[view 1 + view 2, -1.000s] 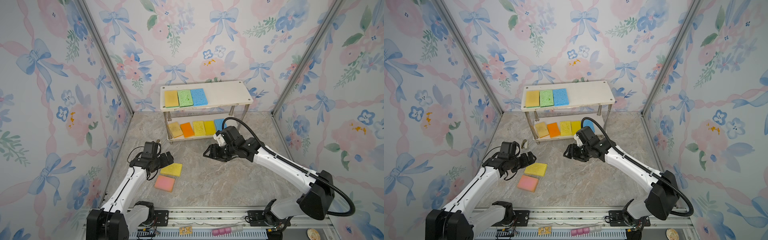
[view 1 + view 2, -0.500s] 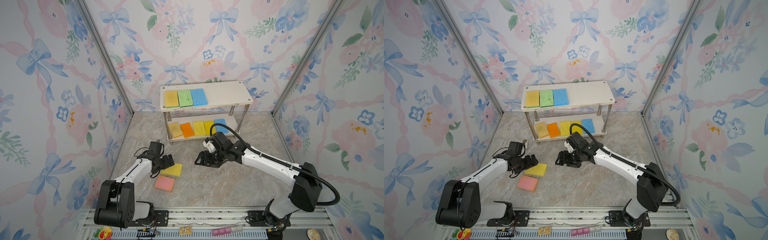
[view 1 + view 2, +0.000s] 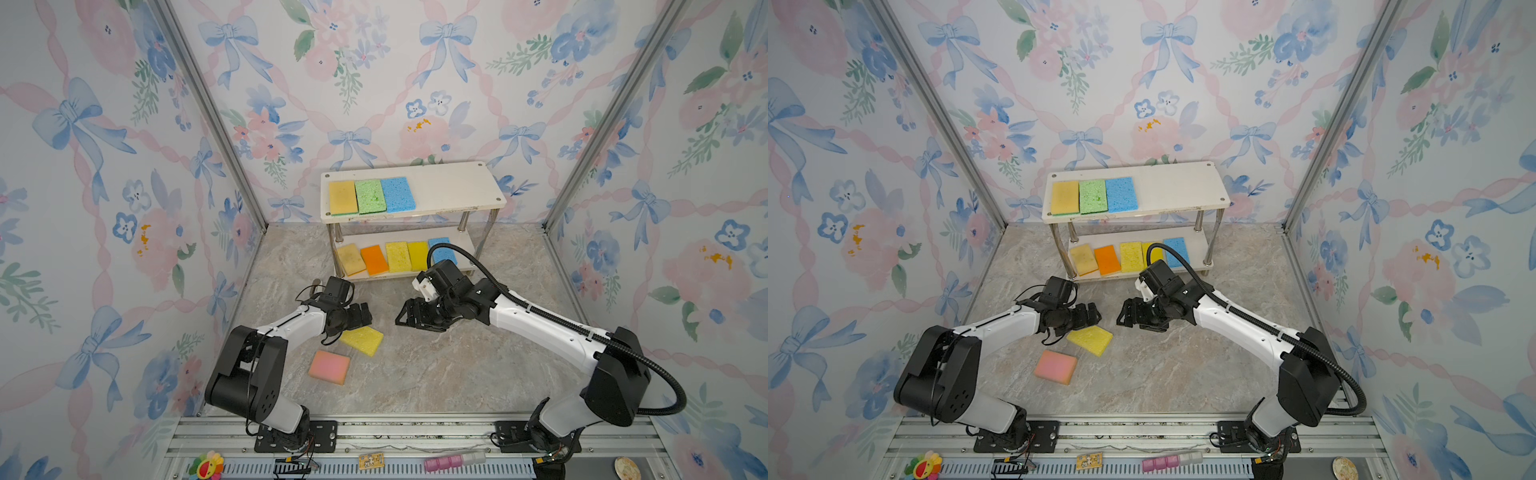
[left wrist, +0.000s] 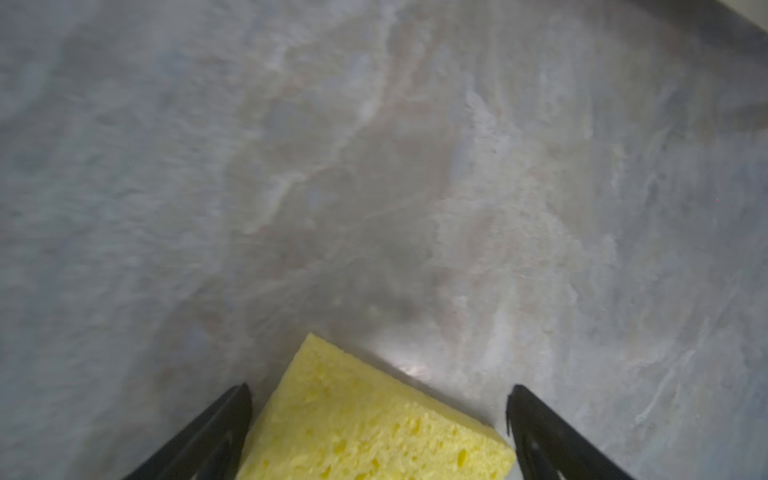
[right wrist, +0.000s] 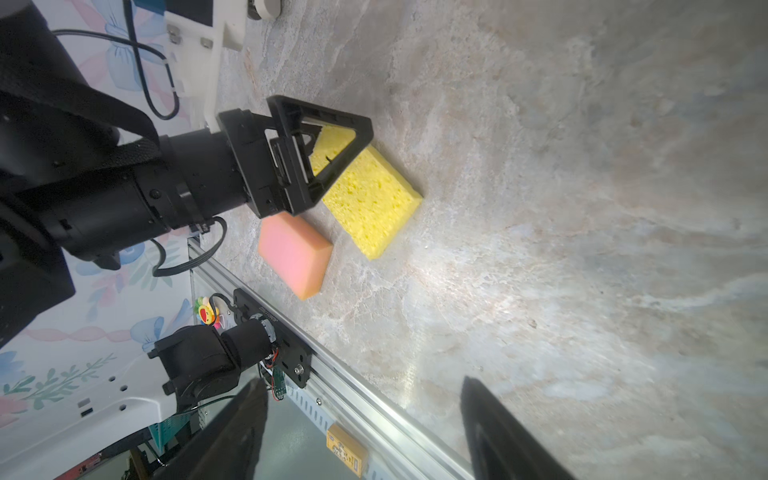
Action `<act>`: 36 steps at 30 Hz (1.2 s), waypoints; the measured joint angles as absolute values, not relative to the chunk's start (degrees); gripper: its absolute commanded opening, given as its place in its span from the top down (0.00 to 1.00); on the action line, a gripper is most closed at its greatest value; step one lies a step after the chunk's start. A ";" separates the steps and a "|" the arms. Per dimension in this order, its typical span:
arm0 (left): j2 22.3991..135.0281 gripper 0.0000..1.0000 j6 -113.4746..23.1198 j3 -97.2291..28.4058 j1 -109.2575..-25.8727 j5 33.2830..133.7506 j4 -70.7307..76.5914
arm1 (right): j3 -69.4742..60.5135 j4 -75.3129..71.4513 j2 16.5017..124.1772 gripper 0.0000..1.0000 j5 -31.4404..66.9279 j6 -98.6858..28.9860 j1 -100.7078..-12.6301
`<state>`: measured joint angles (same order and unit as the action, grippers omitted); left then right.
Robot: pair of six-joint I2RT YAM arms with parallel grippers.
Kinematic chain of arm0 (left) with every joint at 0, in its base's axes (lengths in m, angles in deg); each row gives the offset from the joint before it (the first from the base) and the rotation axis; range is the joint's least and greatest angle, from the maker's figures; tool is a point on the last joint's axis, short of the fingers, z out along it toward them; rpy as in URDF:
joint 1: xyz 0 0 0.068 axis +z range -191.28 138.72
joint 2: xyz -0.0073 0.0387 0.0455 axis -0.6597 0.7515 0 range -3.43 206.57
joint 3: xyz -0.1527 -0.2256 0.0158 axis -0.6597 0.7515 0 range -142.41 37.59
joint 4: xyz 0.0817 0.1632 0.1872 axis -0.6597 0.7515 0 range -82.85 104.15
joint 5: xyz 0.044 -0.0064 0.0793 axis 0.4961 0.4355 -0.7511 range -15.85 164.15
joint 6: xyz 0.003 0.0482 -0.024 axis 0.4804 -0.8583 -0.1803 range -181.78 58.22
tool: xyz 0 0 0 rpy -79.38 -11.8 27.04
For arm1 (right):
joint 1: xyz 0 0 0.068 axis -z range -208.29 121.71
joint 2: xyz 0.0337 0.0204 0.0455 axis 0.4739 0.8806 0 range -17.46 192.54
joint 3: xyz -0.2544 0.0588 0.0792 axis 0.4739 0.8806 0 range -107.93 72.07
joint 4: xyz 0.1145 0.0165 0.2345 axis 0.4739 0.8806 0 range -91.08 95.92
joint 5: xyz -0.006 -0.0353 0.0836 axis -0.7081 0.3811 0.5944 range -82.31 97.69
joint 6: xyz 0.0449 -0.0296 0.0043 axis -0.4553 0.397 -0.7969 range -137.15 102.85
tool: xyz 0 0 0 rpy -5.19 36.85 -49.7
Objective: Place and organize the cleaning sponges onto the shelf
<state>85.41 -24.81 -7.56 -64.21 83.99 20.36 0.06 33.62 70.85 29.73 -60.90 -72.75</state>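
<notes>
The white shelf (image 3: 453,187) (image 3: 1177,187) stands at the back. Its upper board carries tan-yellow, green and blue cleaning sponges; several more lie in a row on the lower board (image 3: 467,243). A yellow sponge (image 3: 362,340) (image 3: 1092,340) and a pink sponge (image 3: 330,366) (image 3: 1056,366) lie on the table. My left gripper (image 3: 365,316) (image 4: 378,399) is open, low over the yellow sponge (image 4: 365,428), whose corner lies between the fingers. My right gripper (image 3: 405,316) (image 5: 361,399) is open and empty, facing the left gripper (image 5: 332,149) across a short gap.
The right arm's black cable (image 3: 469,257) arcs in front of the shelf's lower tier. An aluminium rail (image 3: 382,432) with small odds and ends runs along the front edge. Flowered walls with metal posts (image 3: 216,120) close in the sides and back.
My right gripper has come away from the shelf's lower tier toward the table's middle and opened wider. My left gripper has shifted slightly right, over the yellow sponge.
</notes>
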 measured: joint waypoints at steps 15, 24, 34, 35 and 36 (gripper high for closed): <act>83.44 0.02 -18.65 -12.08 -70.33 88.43 17.65 | 5.59 39.56 67.38 0.28 26.24 -56.44 -66.72; 69.19 0.02 -17.36 -1.98 -66.68 92.28 17.52 | -1.29 42.32 82.20 0.37 24.31 -45.51 -70.04; 55.51 0.02 -14.06 6.69 -63.01 95.23 17.89 | -3.45 42.21 89.39 0.44 23.94 -41.47 -73.89; 54.68 0.02 -13.60 7.20 -62.90 95.34 17.89 | -3.45 42.10 89.58 0.45 23.96 -41.51 -74.22; 53.98 0.02 -13.23 7.79 -62.75 95.60 17.89 | -3.45 41.90 89.78 0.45 24.09 -41.53 -74.48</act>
